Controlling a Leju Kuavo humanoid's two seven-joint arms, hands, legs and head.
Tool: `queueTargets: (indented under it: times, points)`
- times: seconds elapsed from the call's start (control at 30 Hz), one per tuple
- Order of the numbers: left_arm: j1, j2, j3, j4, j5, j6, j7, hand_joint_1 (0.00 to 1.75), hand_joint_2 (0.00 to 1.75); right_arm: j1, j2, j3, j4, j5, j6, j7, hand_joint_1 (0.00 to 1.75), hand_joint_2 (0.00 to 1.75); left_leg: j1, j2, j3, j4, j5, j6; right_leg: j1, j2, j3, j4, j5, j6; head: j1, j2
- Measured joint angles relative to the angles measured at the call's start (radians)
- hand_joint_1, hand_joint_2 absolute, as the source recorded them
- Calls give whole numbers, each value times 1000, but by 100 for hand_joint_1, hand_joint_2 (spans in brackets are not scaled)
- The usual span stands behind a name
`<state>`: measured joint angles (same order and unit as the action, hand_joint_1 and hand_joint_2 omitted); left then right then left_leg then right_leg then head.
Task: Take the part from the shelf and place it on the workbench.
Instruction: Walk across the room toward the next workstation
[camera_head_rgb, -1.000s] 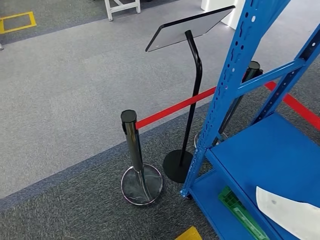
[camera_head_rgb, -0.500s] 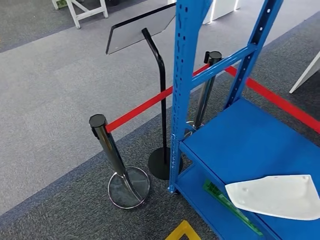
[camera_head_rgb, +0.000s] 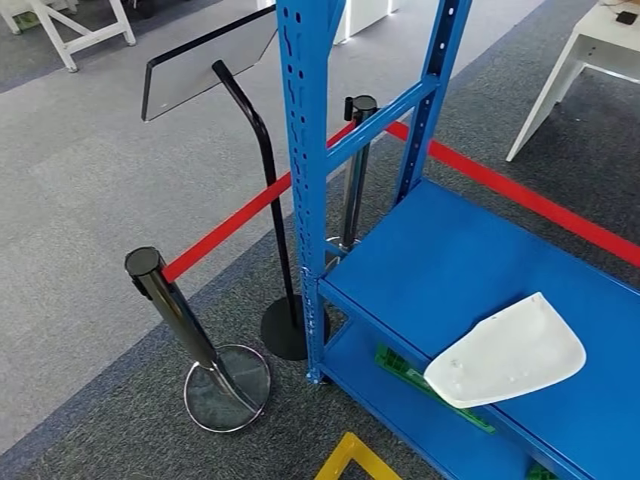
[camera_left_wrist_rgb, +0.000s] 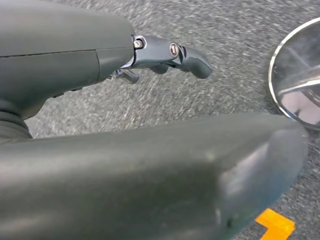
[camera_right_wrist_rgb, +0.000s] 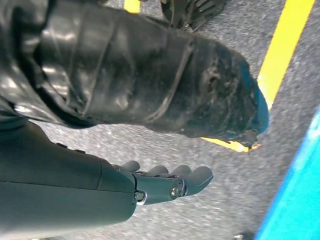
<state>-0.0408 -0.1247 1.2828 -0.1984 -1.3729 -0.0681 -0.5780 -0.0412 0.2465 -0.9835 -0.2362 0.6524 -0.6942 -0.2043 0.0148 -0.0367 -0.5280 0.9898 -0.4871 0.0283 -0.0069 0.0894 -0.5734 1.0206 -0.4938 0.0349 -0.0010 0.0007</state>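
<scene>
Far left in the head view: grey carpet (camera_head_rgb: 90, 200), paler in a broad band, with a white frame's legs (camera_head_rgb: 75, 25) at the top corner. Next along, a stanchion post (camera_head_rgb: 170, 310), black-capped and chrome, tilted on its round chrome base (camera_head_rgb: 226, 388), the same base catching the edge of the left wrist view. From its cap, a red belt (camera_head_rgb: 226, 225) stretched away to a second stanchion (camera_head_rgb: 355, 170) behind the shelf upright. Between the two posts, a black sign stand (camera_head_rgb: 264, 180) with a slanted panel on top and a round black foot touching the corner of the shelf. Then the blue shelf (camera_head_rgb: 453, 250), perforated uprights rising out of the frame, a flat blue deck, a lower deck beneath. On the upper deck near its front edge, the part (camera_head_rgb: 506, 352): white, flat, rounded at one end and tapering at the other, lying free with nothing touching it. Under it on the lower deck, a green strip (camera_head_rgb: 423, 378). On the floor in front, yellow floor tape (camera_head_rgb: 347, 460). Top right, a white table (camera_head_rgb: 596, 45). Left hand (camera_left_wrist_rgb: 166, 55) hanging over the carpet, fingers extended and apart, grasping nothing. Right hand (camera_right_wrist_rgb: 166, 182) likewise released, fingers out straight over carpet and tape, blue shelf edge just beside.
</scene>
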Motion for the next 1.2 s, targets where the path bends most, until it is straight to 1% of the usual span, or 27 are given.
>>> queueTargets:
  times: [0.07, 0.13, 0.17, 0.2, 0.23, 0.27, 0.33, 0.37, 0.43, 0.47, 0.5, 0.57, 0.63, 0.67, 0.7, 0.73, 0.77, 0.8, 0.87, 0.9, 0.93, 0.97, 1.03, 1.1, 1.13, 1.17, 1.2]
  points:
    - [1, -1, 0, 0, 0, 0, 0, 0, 0, -3, 0, -4, 2, 0, 11, -1, 0, 0, 1, 27, 3, -8, 3, 8, 1, -55, -51, 98, -57, 8, 6, 0]
    - [4, 0, 1, 0, 1, 1, 0, 0, 0, -6, 0, -6, 4, 0, 49, -4, 0, 0, 0, 56, 2, -7, 2, 10, -3, -77, -115, 229, -113, 15, 9, 0]
    - [4, 0, 1, 0, 2, 2, 0, 0, 0, -5, -1, -6, 4, 3, 81, -4, 0, 0, -1, 69, 2, -7, 1, 10, -5, -81, -130, 261, -117, 19, 9, 0]
    - [3, 0, 2, 0, 5, 2, 0, 0, 0, -3, -2, -6, 5, 8, 114, -4, 0, 0, 0, 81, 3, -6, 0, 8, -8, -85, -124, 253, -101, 22, 9, 0]
    - [1, 0, 3, 0, 8, 2, 0, 0, 0, -2, -4, -6, 6, 14, 145, -1, 0, 0, 1, 93, 4, -5, -2, 6, -10, -94, -96, 205, -71, 24, 9, 0]
    - [-1, 1, 4, 0, 11, 1, 0, 0, 0, -2, -6, -6, 6, 22, 178, 6, 0, 0, 0, 103, 6, -2, -5, 1, -12, -113, -55, 131, -37, 26, 10, 0]
    - [-5, 5, 7, 0, 11, -1, 0, 0, 0, -5, -10, -4, 8, 39, 249, 24, 0, 0, -4, 120, 9, 6, -13, -12, -11, -153, 12, 14, 0, 19, 10, 0]
    - [-7, 8, 8, 0, 11, -1, 0, 0, 0, -5, -12, -2, 8, 47, 286, 32, 0, 0, -7, 127, 11, 9, -16, -18, -10, -162, 26, -10, 4, 13, 8, 0]
    - [-10, 11, 8, 0, 10, -2, 0, 0, 0, -5, -20, 3, 10, 60, 354, 37, 0, 0, -7, 142, 14, 10, -17, -27, -7, -145, 24, -11, 6, -3, 3, 0]
    - [-12, 12, 9, 0, 9, -2, 0, 0, 0, -3, -24, 6, 10, 64, 383, 36, 0, 0, -4, 138, 15, 13, -22, -32, -7, -136, 22, -12, 8, -10, 2, 0]
    - [-13, 12, 9, 0, 9, -2, 0, 0, 0, -2, -29, 9, 11, 68, 408, 33, 0, 0, -1, 123, 10, 28, -37, -36, -8, -127, 20, -13, 10, -17, 0, 0]
    - [-13, 12, 9, 0, 8, -2, -1, 0, 0, -2, -36, 16, 11, 76, 442, 26, 0, 0, 3, 74, -28, 119, -98, -41, -9, -107, 18, -15, 16, -29, -5, 0]
    - [-10, 14, 9, 0, 8, -1, -1, 0, 0, -1, -43, 27, 11, 97, 491, 5, 0, 0, 3, 48, -89, 259, -161, -40, -5, -82, 14, -15, 19, -35, -10, 0]
    - [-8, 15, 9, 0, 8, -1, -1, 0, 0, 1, -47, 35, 11, 111, 525, -14, 0, 0, 2, 45, -109, 302, -169, -38, -3, -68, 13, -15, 20, -37, -11, 0]
    - [-7, 16, 10, 0, 8, 0, -1, 0, 0, 5, -52, 44, 11, 124, 558, -37, 0, 0, 2, 43, -112, 306, -157, -34, -1, -55, 14, -15, 20, -37, -11, 0]
    - [-7, 17, 10, 0, 8, 2, -2, 0, 0, 8, -56, 52, 11, 134, 582, -61, 0, 0, 2, 39, -97, 270, -126, -30, 1, -41, 15, -14, 20, -37, -11, 0]
    - [-7, 19, 11, 0, 9, 5, -5, 0, 0, 10, -59, 59, 11, 143, 597, -87, 31, 0, 1, 26, -68, 202, -83, -24, 2, -29, 17, -14, 21, -37, -11, 0]
    - [-7, 22, 12, 0, 10, 8, -9, 0, 0, 11, -61, 65, 12, 149, 605, -109, 75, 0, 1, 1, -38, 131, -51, -17, 3, -17, 18, -14, 22, -35, -11, 0]
    - [-7, 27, 17, -1, 13, 15, -20, 0, 0, 10, -64, 76, 13, 163, 608, -145, 162, 0, 0, -39, 0, 36, -19, -9, 2, 6, 11, -11, 26, -26, -11, 0]
    - [-7, 30, 19, -1, 13, 17, -26, 0, 0, 10, -66, 82, 13, 169, 609, -158, 175, 0, -1, -46, 2, 25, -21, -8, 0, 17, 5, -11, 29, -20, -11, 0]
    - [-8, 32, 21, -1, 14, 19, -32, 0, 0, 11, -69, 86, 14, 175, 610, -170, 175, 0, -3, -38, 3, 19, -19, -7, -2, 28, -1, -13, 33, -13, -11, 0]
    - [-10, 34, 23, -1, 15, 20, -37, 0, 0, 14, -72, 91, 14, 180, 611, -179, 175, 0, -2, -27, 4, 14, -14, -5, -4, 25, -7, -12, 34, -7, -11, 0]
    - [-12, 36, 25, -2, 15, 20, -45, 0, 0, 16, -78, 97, 15, 186, 615, -191, 175, 0, 0, -2, 8, 0, -5, 3, -1, -19, -29, 23, 11, 1, -5, 0]
    - [-10, 36, 26, -2, 15, 20, -49, 0, 0, 13, -82, 103, 15, 189, 620, -196, 173, 0, -1, 27, 9, -6, -1, 8, 0, -70, -82, 135, -52, 6, 1, 0]
    - [-9, 36, 26, -2, 15, 20, -50, 0, 0, 11, -84, 104, 15, 192, 622, -197, 171, 0, -3, 43, 8, -6, -1, 9, -2, -78, -114, 203, -82, 9, 3, 0]
    - [-9, 37, 26, -2, 14, 20, -51, 0, 0, 12, -86, 106, 16, 194, 623, -196, 167, 0, -3, 58, 7, -6, -1, 9, -4, -81, -136, 253, -99, 12, 3, 0]
    - [-10, 37, 26, -2, 14, 20, -51, 0, 0, 14, -89, 108, 16, 195, 628, -196, 162, 0, -3, 72, 7, -6, -2, 9, -6, -84, -140, 269, -97, 15, 3, 0]
